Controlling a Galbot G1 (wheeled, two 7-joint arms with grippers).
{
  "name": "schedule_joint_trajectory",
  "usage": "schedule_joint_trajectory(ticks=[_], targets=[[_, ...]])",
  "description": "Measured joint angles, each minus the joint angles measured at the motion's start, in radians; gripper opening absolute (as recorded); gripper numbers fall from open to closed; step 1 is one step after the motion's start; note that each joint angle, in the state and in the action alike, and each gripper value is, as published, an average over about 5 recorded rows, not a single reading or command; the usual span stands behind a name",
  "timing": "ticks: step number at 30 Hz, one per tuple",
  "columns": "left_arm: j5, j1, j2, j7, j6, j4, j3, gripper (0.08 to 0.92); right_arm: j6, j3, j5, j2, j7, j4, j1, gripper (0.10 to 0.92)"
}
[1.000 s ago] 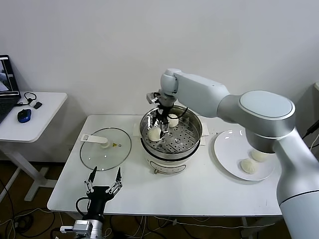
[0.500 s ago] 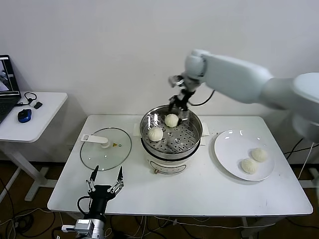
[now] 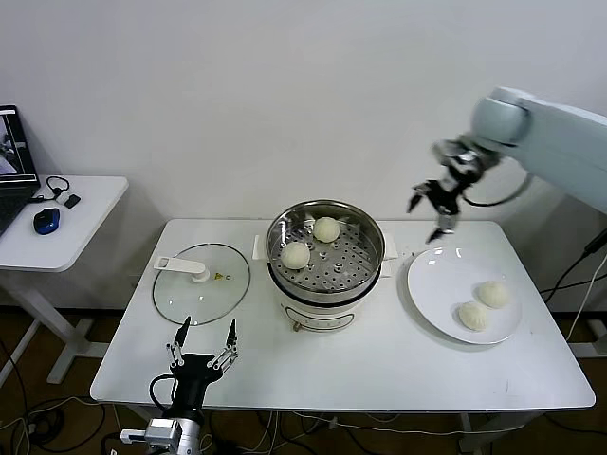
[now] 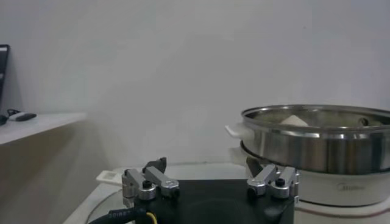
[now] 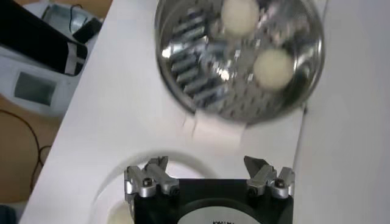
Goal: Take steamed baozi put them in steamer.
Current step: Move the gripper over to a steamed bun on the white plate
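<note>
Two cream-white baozi point(image 3: 296, 254) point(image 3: 327, 228) lie in the steel steamer point(image 3: 360, 235) on its white cooker base at the table's middle. Two more baozi point(image 3: 493, 293) point(image 3: 472, 316) lie on the white plate point(image 3: 434, 284) to the right. My right gripper point(image 3: 431, 212) is open and empty, in the air between steamer and plate, above the plate's far edge. Its wrist view shows the steamer point(image 5: 183, 67) with both buns point(image 5: 239, 14) point(image 5: 272, 67). My left gripper point(image 3: 201, 349) is open and empty, parked low at the table's front left.
A glass lid point(image 3: 201, 282) with a white handle lies flat left of the steamer. A side table point(image 3: 66, 218) with a mouse and laptop stands at far left. The left wrist view shows the steamer's side point(image 4: 317, 143).
My right gripper, empty, has left the steamer and swung right to above the plate's far edge. Both buns stay in the steamer. The left arm has not moved.
</note>
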Motion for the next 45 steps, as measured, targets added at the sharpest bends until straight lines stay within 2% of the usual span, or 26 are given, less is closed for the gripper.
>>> schedule_joint_trajectory(ticks=[7,15,31,45], targets=[[0.006,0.012,0.000,-0.001,-0.002,-0.001,0.000,0.823,0.017,0.108,-0.109,-0.125,0.000,0.016,-0.142,0.823],[0.007,0.027,0.000,-0.003,-0.006,-0.004,-0.009,0.823,0.040,0.261,-0.228,-0.161,0.009,-0.004,-0.341,0.823],[0.002,0.034,-0.001,-0.006,-0.009,0.003,-0.021,0.823,0.094,0.438,-0.450,-0.091,0.011,-0.136,-0.576,0.823],[-0.003,0.024,-0.002,-0.006,-0.008,0.021,-0.022,0.823,0.109,0.520,-0.520,-0.014,0.015,-0.242,-0.662,0.823]])
